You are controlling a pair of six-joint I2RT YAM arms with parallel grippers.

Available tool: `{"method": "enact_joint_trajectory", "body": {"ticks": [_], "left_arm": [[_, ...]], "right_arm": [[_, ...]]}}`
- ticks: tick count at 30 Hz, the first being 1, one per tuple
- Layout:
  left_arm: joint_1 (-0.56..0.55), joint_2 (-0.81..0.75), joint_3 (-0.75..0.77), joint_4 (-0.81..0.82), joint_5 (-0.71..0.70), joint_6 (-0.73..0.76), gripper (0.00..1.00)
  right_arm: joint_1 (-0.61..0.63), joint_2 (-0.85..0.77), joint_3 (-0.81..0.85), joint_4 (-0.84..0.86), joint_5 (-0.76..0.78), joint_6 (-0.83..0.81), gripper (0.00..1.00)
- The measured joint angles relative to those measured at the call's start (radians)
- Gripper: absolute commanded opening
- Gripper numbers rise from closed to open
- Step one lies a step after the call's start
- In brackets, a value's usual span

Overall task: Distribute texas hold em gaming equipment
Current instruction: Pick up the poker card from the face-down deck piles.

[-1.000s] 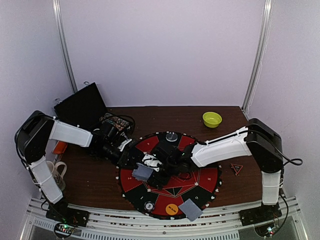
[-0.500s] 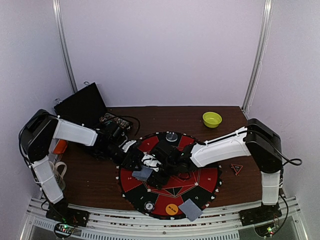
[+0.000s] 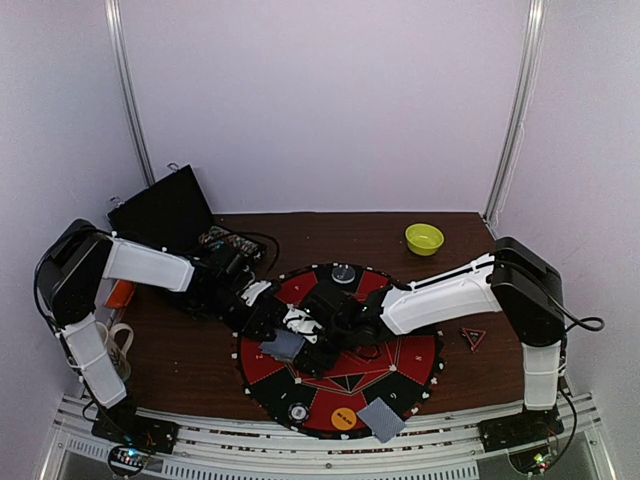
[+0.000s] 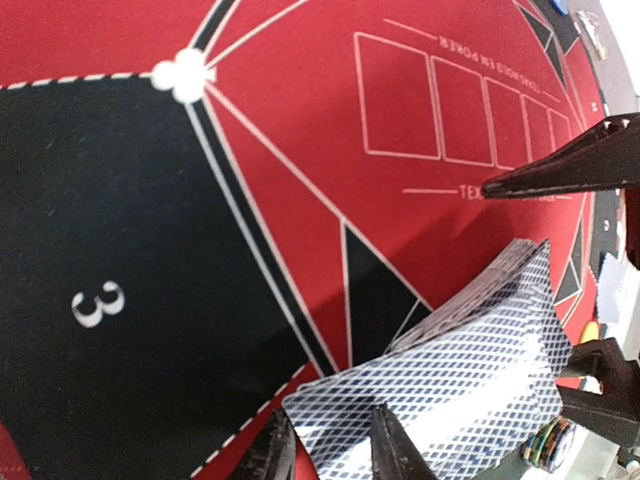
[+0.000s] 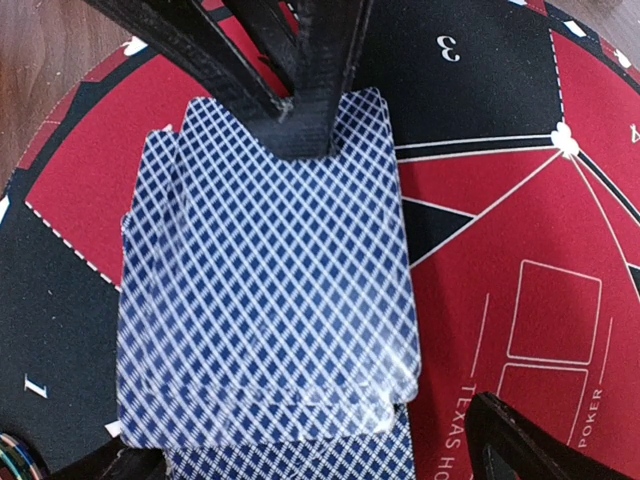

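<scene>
Gripping deck of cards [image 4: 470, 370] over round mat [image 4: 300, 130] | left pincer [image 4: 330, 448] clamped on one deck edge | right pincer [image 5: 310, 440] spread wide, fingers either side of opposite end

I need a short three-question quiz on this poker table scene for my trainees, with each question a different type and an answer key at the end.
1. True or false: the left gripper is shut on the deck of cards.
2. In the top view, the lime-green bowl stands in which part of the table? A: far right. B: near left. C: middle.
3. In the left wrist view, which digit is printed on the black segment?

Key: 1 true; 2 A; 3 the digit 3.
</scene>
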State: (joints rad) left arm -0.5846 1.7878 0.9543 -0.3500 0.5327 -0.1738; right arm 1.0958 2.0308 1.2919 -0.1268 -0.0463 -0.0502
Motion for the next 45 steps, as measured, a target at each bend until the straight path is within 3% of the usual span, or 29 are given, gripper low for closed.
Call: {"method": "enact_joint_trajectory", "body": {"ticks": [7,11,36,45], "left_arm": [[0.013,-0.021,-0.002,-0.026,-0.018,0.006,0.16],[0.02,-0.044,-0.012,-0.025,0.007,0.005,0.0],[0.084,-0.158,-0.072,0.014,0.231,0.024,0.0],[0.084,-0.194,-0.083,0.029,0.229,0.039,0.0]], "right_arm": [[0.002,0.0,0.0,0.0,0.003,0.0,0.97],[0.003,0.0,0.0,0.0,0.009,0.0,0.97],[0.004,-0.006,-0.005,0.002,0.018,-0.003,1.0],[0.004,-0.086,-0.036,-0.003,-0.011,-0.03,1.0]]}}
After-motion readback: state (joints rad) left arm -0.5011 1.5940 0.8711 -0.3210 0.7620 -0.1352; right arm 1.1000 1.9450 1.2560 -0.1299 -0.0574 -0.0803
